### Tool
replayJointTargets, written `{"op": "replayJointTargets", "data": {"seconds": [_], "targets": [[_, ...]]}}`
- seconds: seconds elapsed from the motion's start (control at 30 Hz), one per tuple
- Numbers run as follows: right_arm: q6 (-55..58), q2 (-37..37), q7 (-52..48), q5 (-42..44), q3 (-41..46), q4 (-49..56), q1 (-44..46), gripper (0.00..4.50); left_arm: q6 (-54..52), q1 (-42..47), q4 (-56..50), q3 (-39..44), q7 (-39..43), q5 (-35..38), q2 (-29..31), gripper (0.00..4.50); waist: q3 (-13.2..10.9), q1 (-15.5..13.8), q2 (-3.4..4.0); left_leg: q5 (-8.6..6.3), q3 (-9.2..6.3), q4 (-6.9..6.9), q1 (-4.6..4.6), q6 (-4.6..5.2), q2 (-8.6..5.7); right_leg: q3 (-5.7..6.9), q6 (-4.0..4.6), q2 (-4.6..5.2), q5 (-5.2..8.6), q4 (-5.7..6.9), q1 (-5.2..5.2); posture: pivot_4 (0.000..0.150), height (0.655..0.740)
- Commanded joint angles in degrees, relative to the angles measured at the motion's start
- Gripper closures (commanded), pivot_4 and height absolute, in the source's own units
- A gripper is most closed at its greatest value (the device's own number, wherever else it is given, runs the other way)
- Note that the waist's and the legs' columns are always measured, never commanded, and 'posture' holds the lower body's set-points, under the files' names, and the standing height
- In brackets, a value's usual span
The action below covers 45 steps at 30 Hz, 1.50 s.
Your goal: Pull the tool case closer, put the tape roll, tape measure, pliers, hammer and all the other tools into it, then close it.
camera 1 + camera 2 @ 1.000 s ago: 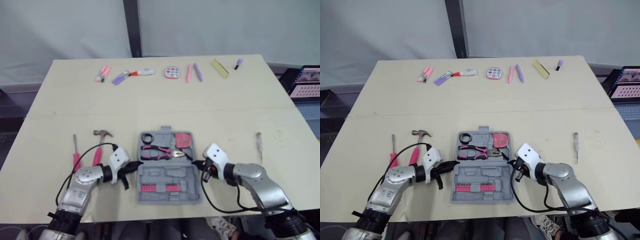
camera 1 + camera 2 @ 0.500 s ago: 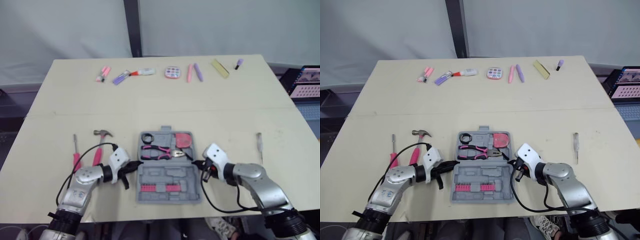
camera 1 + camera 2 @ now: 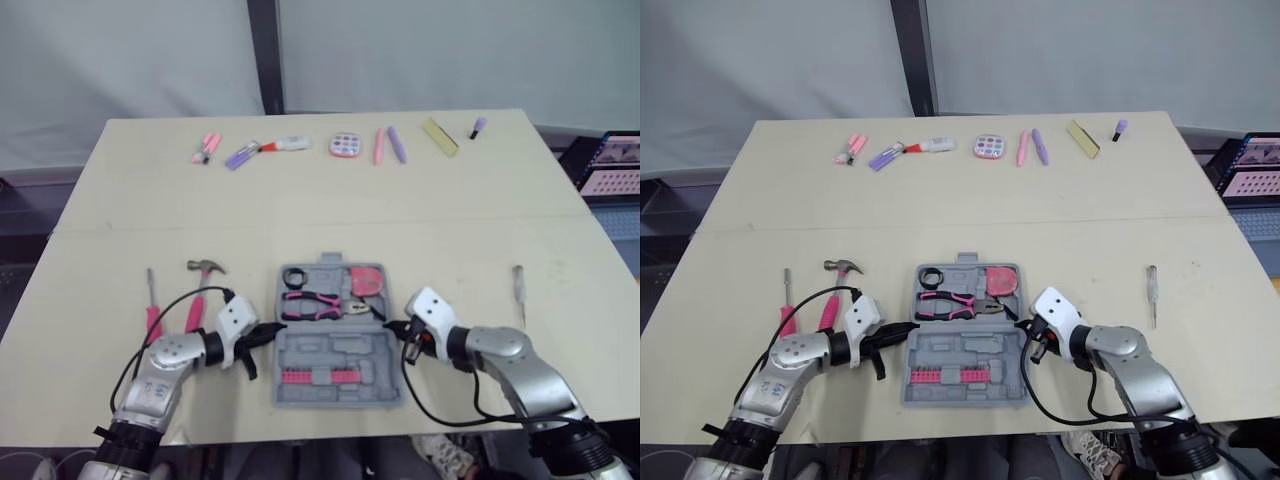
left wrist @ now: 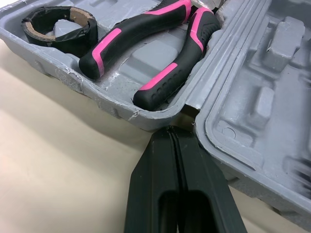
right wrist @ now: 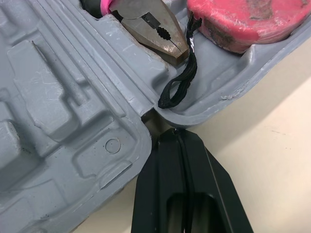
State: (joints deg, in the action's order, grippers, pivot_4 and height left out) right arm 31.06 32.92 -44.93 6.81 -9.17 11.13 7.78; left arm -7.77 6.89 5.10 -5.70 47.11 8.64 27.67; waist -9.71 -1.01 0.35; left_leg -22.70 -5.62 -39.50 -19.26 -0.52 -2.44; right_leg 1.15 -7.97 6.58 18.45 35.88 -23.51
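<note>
The grey tool case (image 3: pixel 345 345) lies open near the table's front edge. Its far half holds the black tape roll (image 4: pixel 70 38), the pink-handled pliers (image 4: pixel 124 35) and the pink tape measure (image 5: pixel 243 19). My left gripper (image 3: pixel 272 327) is shut, its tips against the hinge gap on the case's left side. On the opposite side my right gripper (image 3: pixel 392 326) is shut too, touching the hinge gap there. The hammer (image 3: pixel 200 290) and a pink screwdriver (image 3: pixel 151 305) lie on the table left of the case. A slim screwdriver (image 3: pixel 518 285) lies to the right.
Along the table's far edge sits a row of small items: pink and purple markers (image 3: pixel 225 152), a round pink palette (image 3: pixel 344 145), a yellow strip (image 3: pixel 438 136). A screen (image 3: pixel 612 165) stands off the right edge. The near case half holds pink bits (image 3: pixel 320 377).
</note>
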Motion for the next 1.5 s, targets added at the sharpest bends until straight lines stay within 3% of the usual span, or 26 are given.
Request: {"op": "replayJointTargets", "data": {"seconds": [0.03,0.53,1.0,1.3,1.5], "targets": [[-0.64,-0.07,-0.05,0.04,-0.89,0.21,-0.15,4.48,-0.08,-0.43,-2.46,-0.08,0.37,0.71,-0.03,4.47,0.0,0.0,0.0,0.0,0.0,0.0,0.0,0.0,0.0,0.0,0.0,0.0,0.0,0.0,0.0,0.15,0.74],[-2.0,0.39,-1.06,-0.17,-1.8,-1.56,0.41,4.48,-1.12,-2.33,-5.04,0.06,0.02,0.67,-0.03,4.47,0.0,0.06,0.0,0.0,0.0,0.0,0.01,0.0,0.01,-0.01,0.0,0.0,0.0,-0.02,0.01,0.15,0.74],[-3.95,6.08,-1.93,1.03,2.38,-2.53,-2.96,4.48,-0.45,-0.73,-1.95,4.58,1.35,1.7,4.03,4.47,0.0,-0.35,0.0,0.0,-0.02,-0.01,0.0,0.0,-0.07,0.0,0.0,0.07,0.0,-0.04,0.01,0.15,0.74],[-1.94,10.48,-3.01,5.79,8.66,6.19,-8.94,4.48,-2.04,-5.36,-11.83,10.6,5.44,10.69,6.02,4.47,0.0,-0.31,0.0,0.0,-0.03,0.0,-0.05,0.0,-0.02,0.0,0.0,0.07,0.0,-0.04,0.01,0.15,0.74],[-0.37,12.79,-4.22,10.19,14.28,14.25,-16.67,4.48,-4.02,-14.7,-21.92,17.29,7.48,16.96,9.16,4.47,-0.01,-0.17,0.0,0.0,-0.02,0.07,-0.03,0.0,0.04,-0.03,0.0,0.04,0.0,-0.25,0.02,0.15,0.74]]}}
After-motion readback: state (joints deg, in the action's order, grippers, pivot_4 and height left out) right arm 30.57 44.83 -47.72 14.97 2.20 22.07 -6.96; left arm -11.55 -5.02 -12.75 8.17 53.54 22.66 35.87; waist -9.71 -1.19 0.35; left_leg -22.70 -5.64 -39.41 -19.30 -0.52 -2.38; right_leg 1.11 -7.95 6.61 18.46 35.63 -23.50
